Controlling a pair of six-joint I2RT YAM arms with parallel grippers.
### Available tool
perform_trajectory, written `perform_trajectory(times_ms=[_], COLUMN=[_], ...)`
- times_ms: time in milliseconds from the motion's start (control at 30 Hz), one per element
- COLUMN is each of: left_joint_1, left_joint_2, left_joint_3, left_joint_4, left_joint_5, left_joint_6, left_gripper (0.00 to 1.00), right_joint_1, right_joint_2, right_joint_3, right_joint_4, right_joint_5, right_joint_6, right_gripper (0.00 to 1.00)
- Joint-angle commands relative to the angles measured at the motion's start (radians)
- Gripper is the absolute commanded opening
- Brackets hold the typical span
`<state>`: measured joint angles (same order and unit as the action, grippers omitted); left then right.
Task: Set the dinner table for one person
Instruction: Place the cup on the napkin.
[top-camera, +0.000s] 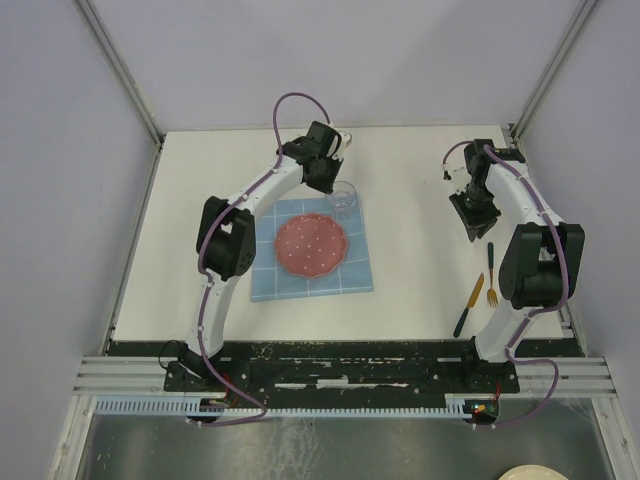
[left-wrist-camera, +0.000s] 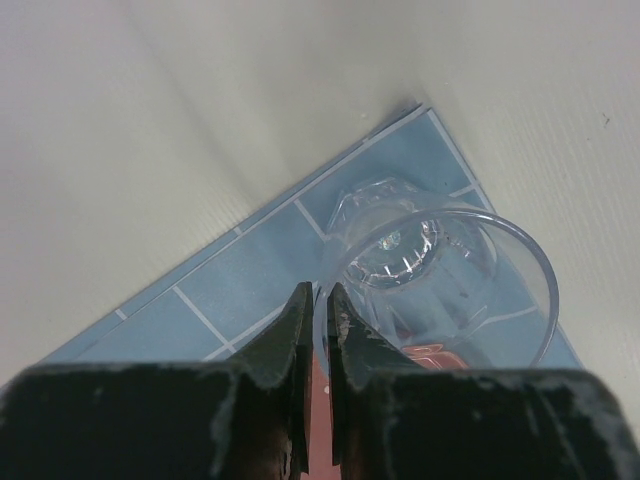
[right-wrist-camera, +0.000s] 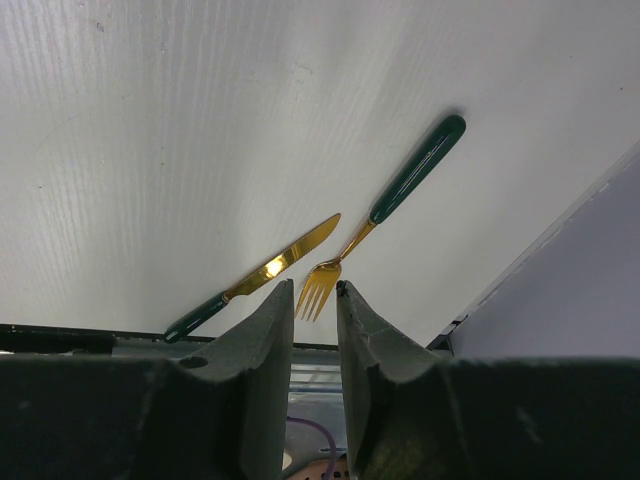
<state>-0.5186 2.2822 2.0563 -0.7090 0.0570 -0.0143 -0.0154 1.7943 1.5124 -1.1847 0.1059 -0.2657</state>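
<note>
The large matte white rectangular tabletop (top-camera: 420, 200) lies ahead of both arm bases, filling the walled bay. Left of centre on it lies a blue grid-patterned cloth placemat (top-camera: 300, 285) bearing a round speckled red plate (top-camera: 311, 245). A clear drinking glass (left-wrist-camera: 440, 270) stands at the mat's far right corner. The left pincer (left-wrist-camera: 320, 297) is nearly pressed together, pinching the glass's rim. The right pincer (right-wrist-camera: 315, 290) is slightly spread and holds nothing. It hangs over bare tabletop near a green-handled gold fork (right-wrist-camera: 400, 195) and a matching knife (right-wrist-camera: 255, 275).

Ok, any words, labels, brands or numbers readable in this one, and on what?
None readable: no words, labels, brands or numbers show on the glass, plate, placemat, knife, fork or table.
</note>
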Motion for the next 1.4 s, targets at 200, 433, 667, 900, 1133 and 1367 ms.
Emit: perform_trajectory(times_ms=[200,433,667,900,1133,1367], left_joint_1=[0.0,-0.001,-0.002,-0.002,0.0,0.0], left_joint_2=[-0.03,-0.007,-0.003,-0.03,-0.148,-0.333], left_joint_3=[0.052,0.076,0.079,0.085,0.076,-0.06], left_joint_4=[0.006,-0.02,-0.027,-0.027,-0.017,0.037], left_joint_5=[-0.014,0.014,0.018,-0.03,-0.087,-0.11], left_joint_6=[0.041,0.016,0.023,0.042,0.093,0.128], left_gripper=[0.08,0.58,0.67,0.93,0.97,0.97], right_joint_1=[-0.003,-0.003,-0.003,-0.003,-0.02,-0.056], right_joint_2=[-0.024,-0.023,-0.024,-0.056,-0.156,-0.171], right_joint_3=[0.026,0.029,0.029,0.013,-0.141,-0.215], right_joint_4=[0.0,-0.002,-0.005,-0.015,0.009,-0.039], right_joint_5=[-0.008,-0.009,-0.007,0.006,-0.007,-0.035], right_joint_6=[0.007,0.007,0.005,-0.003,-0.01,-0.012], right_gripper=[0.31,0.31,0.32,0.32,0.34,0.31])
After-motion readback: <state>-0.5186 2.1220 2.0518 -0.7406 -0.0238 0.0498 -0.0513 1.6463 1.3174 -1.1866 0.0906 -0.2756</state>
